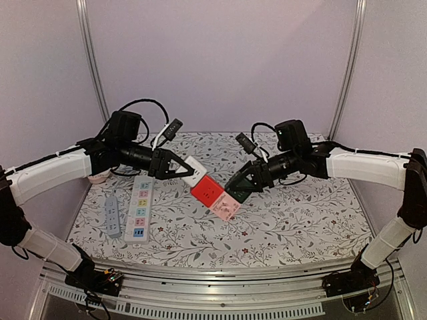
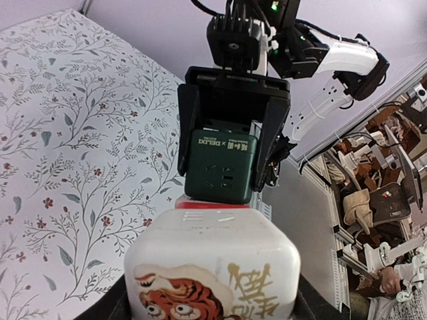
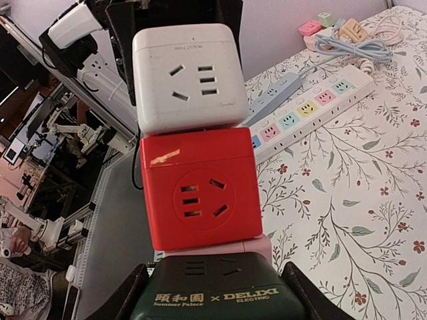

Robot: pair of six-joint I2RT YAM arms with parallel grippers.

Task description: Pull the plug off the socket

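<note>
Four socket cubes are plugged together in one L-shaped chain: white cube (image 1: 195, 171), red cube (image 1: 207, 192), pink cube (image 1: 227, 207), green cube (image 1: 241, 189). The chain is raised above the tabletop (image 1: 300, 213), near its centre, between the two arms.

- Left jaws: closed on the white cube, one finger on each opposite side.
- Right jaws: closed on the green cube, gripping it the same way.
- All four cubes touch face to face; no gap shows at any joint in the right wrist view.
- The white cube's outer face carries a tiger print, seen in the left wrist view.

A white power strip (image 1: 139, 208) and a grey power strip (image 1: 112, 215) lie flat side by side on the left of the tabletop, well apart from the chain
</note>
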